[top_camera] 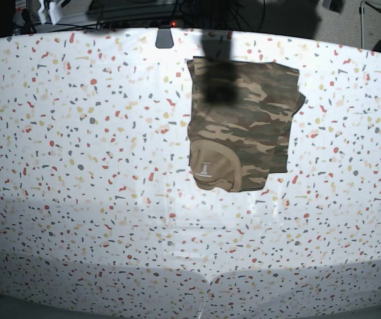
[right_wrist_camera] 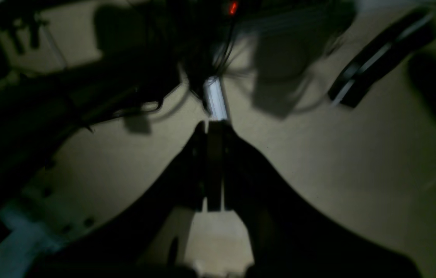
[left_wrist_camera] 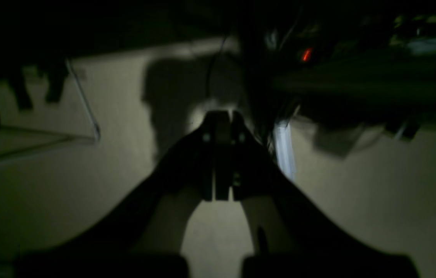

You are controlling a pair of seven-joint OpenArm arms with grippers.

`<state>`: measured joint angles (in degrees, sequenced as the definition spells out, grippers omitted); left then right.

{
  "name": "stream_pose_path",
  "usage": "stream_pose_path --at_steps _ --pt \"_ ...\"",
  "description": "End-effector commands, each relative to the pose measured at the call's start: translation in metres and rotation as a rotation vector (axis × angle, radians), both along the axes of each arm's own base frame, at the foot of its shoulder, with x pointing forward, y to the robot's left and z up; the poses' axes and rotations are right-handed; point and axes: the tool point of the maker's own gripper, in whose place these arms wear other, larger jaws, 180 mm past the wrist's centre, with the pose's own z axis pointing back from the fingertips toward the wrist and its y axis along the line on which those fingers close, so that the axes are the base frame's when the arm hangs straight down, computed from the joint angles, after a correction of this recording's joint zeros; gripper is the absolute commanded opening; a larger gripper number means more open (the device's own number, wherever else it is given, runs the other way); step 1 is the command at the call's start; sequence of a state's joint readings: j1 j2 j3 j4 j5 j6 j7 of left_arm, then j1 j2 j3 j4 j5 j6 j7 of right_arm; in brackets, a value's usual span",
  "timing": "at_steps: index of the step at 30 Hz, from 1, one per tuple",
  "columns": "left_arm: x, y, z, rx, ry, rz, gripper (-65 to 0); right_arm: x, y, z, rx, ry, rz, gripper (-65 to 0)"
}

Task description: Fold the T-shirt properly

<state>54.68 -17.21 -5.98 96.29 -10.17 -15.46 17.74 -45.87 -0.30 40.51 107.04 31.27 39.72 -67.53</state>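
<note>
The shirt [top_camera: 243,126] lies folded into a compact block on the speckled worktop [top_camera: 77,166], near its far edge, tan collar [top_camera: 211,169] and label facing the near side. Neither claw touches it. Left claw [left_wrist_camera: 221,116] is pressed together, holding nothing, over a plain pale floor. Right claw [right_wrist_camera: 213,125] is likewise pressed together and empty, its view dim and blurred.

A white tabletop [top_camera: 77,166] speckled with red, tan and grey flecks fills the base view. The T-shirt [top_camera: 243,126], in woodland camouflage, lies folded into a compact rectangle on it, right of centre and toward the far edge. Its plain tan collar [top_camera: 210,167] with the inner label faces the near side.
</note>
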Motion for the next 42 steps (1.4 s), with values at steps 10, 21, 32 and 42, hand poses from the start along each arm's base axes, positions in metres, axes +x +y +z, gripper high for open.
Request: stream_pose_path --at_steps 10,21,32,42 --pt "-0.033 0.02 -0.089 -0.114 0.176 0.073 -65.0 -0.08 -0.029 -0.069 -0.08 0.15 -0.022 -65.0" --pt "-0.029 0.03 -0.14 -0.128 0.232 0.251 -65.0 -0.098 -0.037 -0.143 0.008 0.26 0.071 -65.0" --pt "-0.027 -0.037 -0.162 -0.216 0.289 0.275 -65.0 -0.069 -0.018 -0.189 0.006 0.236 0.139 -65.0" --pt "-0.015 -0.036 -0.168 -0.163 0.264 0.31 -65.0 -0.055 -0.022 -0.195 -0.046 0.223 0.16 -65.0"
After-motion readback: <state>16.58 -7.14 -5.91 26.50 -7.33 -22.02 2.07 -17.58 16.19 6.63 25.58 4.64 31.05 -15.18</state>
